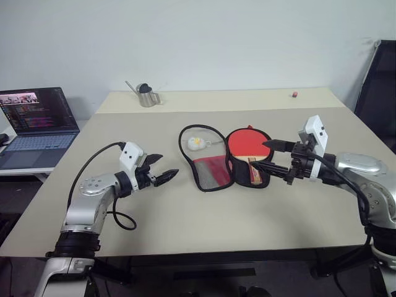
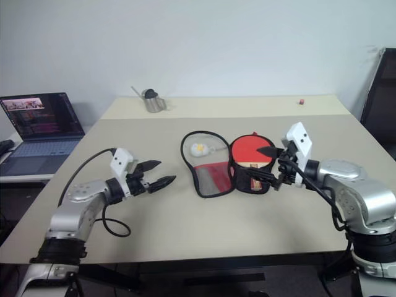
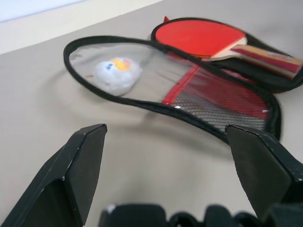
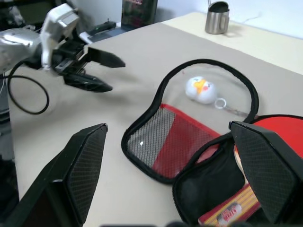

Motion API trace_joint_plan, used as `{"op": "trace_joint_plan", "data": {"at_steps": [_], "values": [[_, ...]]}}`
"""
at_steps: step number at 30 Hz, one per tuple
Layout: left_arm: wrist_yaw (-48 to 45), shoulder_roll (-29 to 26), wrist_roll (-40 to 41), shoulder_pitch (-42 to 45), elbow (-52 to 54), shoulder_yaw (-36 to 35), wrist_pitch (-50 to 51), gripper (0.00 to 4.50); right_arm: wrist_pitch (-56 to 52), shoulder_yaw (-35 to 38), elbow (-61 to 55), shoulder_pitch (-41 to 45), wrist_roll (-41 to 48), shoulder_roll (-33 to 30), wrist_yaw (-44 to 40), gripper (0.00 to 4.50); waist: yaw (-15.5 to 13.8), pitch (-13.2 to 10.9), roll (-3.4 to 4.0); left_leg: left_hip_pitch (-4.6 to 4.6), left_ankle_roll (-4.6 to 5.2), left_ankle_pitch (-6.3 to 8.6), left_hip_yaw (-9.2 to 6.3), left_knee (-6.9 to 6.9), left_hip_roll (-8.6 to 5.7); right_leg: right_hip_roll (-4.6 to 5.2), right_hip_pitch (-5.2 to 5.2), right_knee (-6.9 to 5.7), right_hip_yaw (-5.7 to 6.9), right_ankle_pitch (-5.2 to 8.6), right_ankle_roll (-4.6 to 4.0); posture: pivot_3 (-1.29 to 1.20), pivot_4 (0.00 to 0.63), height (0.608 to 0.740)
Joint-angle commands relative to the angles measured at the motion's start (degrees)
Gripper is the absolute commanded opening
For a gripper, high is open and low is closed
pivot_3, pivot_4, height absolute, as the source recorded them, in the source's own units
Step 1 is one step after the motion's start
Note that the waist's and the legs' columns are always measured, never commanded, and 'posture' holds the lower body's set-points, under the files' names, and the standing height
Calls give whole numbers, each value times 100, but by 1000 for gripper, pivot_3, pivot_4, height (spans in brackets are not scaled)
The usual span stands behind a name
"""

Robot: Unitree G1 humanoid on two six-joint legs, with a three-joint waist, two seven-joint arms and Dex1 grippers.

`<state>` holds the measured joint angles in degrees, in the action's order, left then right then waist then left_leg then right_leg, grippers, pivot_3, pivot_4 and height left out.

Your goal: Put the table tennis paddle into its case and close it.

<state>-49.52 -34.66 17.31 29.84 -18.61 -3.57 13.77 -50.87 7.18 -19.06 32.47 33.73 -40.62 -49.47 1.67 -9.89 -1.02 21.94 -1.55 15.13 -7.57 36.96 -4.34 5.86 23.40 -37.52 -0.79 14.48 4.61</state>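
paddle [image 1: 246,146] in open case [image 1: 213,170] — between both spread grippers, untouched

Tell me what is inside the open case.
The paddle lies in the right half of the case, red face up. Under the clear flap sits a small white toy. The paddle covers whatever is beneath it.

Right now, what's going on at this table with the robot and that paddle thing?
A two-armed robot is packing a table tennis paddle into its case. The paddle already lies in the right half of the case, which is spread open on the table, its mesh flap folded out to the left. Both hands are open and hold nothing: the left hand hovers left of the case, and the right hand is over the paddle side. The case is not yet closed.
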Motion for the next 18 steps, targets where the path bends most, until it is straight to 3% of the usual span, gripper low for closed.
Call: {"op": "trace_joint_plan", "data": {"at_steps": [1,10,18], "values": [[-59,44,-303,335,-637,105,-453,4384,249,-34,34,38,-62,-162,-79,4488,8,-1,-1,0,0,0,1,0,0,0,0,0,0,0,0,0,150,740],[-295,459,-869,1564,-3000,373,-1334,4384,504,8,203,-123,-286,-440,-37,4488,-3,-21,-36,8,-3,-1,-2,3,-3,1,2,6,6,-1,2,0,150,740],[-272,964,-1321,2382,-4392,535,-1814,4384,551,80,231,-177,-315,-470,106,4488,1,-25,-43,12,-3,-1,-1,2,-7,1,2,10,10,-2,3,0,150,740]]}}
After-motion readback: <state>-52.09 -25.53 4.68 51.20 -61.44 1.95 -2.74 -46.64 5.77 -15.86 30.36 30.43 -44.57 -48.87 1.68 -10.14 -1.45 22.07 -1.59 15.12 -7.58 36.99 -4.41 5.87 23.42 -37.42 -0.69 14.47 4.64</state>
